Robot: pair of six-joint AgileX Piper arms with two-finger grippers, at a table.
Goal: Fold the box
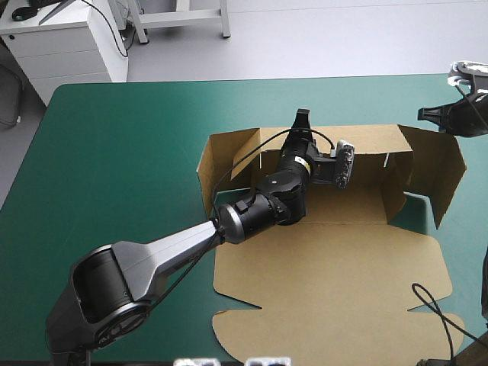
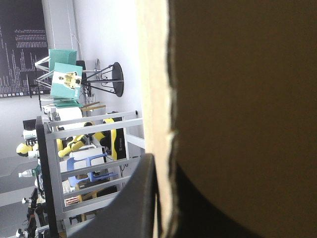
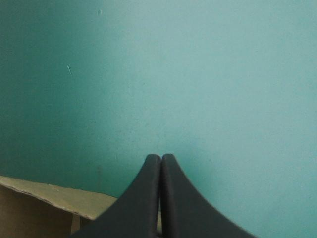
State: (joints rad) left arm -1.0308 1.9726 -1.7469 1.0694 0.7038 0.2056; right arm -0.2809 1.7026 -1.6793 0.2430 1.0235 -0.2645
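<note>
At the far wall (image 1: 366, 139) of the brown box (image 1: 351, 202), which sits half-formed toward the right of the teal-green cover (image 1: 114, 152), the left gripper (image 1: 302, 119) reaches across the box floor. It pinches the wall's top edge, the board sandwiched between its 2 black fingers (image 2: 141, 198). The right gripper (image 1: 424, 114) hangs off the box's far right corner, over bare cover. Its 2 fingers are pressed together in a point and hold nothing. 3 walls of the box stand raised, with the left wall (image 1: 221, 152) and the right wall (image 1: 441, 171) splayed outward. The broad lid panel (image 1: 328, 293) lies flat on the box's near side.

The step in hand looks to be holding the far wall still while the right gripper brings the splayed right wall inward. Done well, that calls for a firm pinch near the far wall's middle, and pushing the right wall inward along its crease rather than dragging the whole box. The side flaps should sit inside before the far wall comes over. The moving right gripper should push the right wall in gently, since light board may slide or spring back.
</note>
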